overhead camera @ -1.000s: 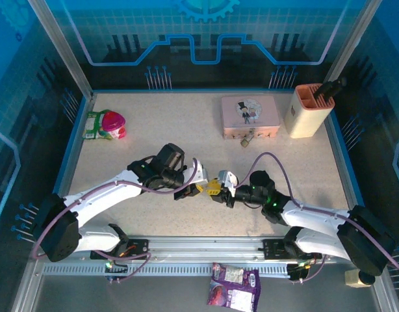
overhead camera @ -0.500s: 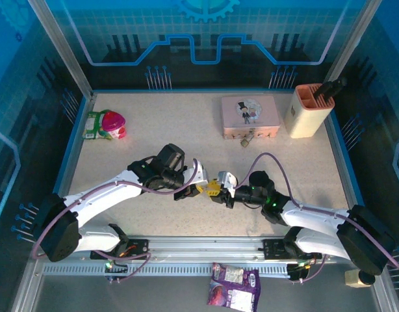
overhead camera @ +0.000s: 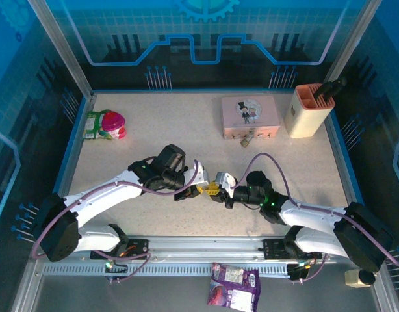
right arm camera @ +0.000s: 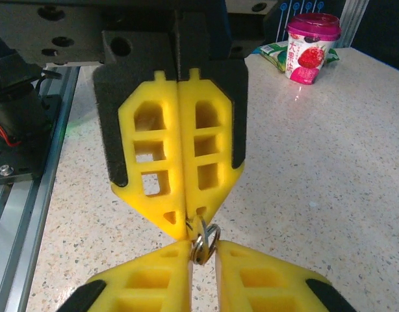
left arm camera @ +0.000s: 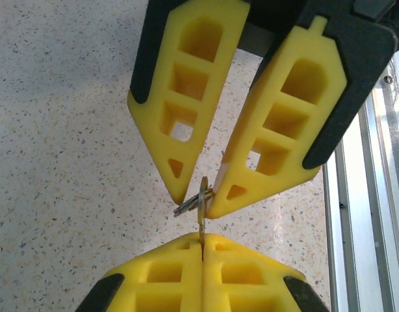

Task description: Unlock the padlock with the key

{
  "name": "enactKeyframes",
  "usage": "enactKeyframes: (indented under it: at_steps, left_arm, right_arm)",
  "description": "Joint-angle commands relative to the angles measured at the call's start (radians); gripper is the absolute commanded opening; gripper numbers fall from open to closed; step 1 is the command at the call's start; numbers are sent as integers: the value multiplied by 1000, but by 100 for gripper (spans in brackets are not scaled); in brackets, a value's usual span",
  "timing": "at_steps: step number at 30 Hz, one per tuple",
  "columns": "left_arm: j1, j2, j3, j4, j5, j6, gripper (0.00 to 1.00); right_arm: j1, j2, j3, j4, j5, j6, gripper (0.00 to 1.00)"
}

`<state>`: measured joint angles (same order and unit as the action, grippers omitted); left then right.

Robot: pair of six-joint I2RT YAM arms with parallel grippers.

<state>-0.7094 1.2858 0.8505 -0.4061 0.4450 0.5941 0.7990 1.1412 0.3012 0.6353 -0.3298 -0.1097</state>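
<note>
Our left jaws are clamped on the key (left arm camera: 203,224) (light, stiff and slippery, we judge). The right jaws, partly open, straddle its ringed end, where we'd pinch flat. The padlock (overhead camera: 247,138) lies well beyond both, just beside the tin (overhead camera: 250,114).

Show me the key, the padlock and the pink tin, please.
the key (left arm camera: 202,195), left wrist view, its thin blade.
the padlock (overhead camera: 246,140), top external view, its body.
the pink tin (overhead camera: 250,112), top external view, its lid.

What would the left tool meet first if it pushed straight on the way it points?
The right tool: it faces the left tool tip to tip, the key between them.
</note>
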Motion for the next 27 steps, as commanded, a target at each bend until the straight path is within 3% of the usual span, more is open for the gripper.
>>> enactKeyframes:
  at_steps: [1, 5, 10, 14, 20, 23, 27]
  left_arm:
    - [-10, -11, 6, 5, 0, 28, 0]
    - [-15, -41, -22, 56, -18, 25, 0]
    - [-15, -91, -63, 127, -32, 11, 6]
    - [-20, -149, -101, 197, -4, -7, 15]
    - [-18, -249, -217, 397, -35, -74, 37]
    - [0, -309, -283, 512, -68, -151, 42]
    - [99, -417, -443, 846, -19, -418, 50]
  right_arm:
    - [12, 1, 37, -16, 0, -18, 12]
    - [11, -6, 40, -31, 1, -15, 1]
    - [10, -26, 23, -7, 19, 2, 0]
    - [9, -45, 20, 9, 36, 29, 0]
    - [-2, -36, -22, 177, 106, 158, 0]
    - [-6, -25, -42, 276, 111, 230, 0]
    - [-8, 9, -68, 439, 124, 364, 0]
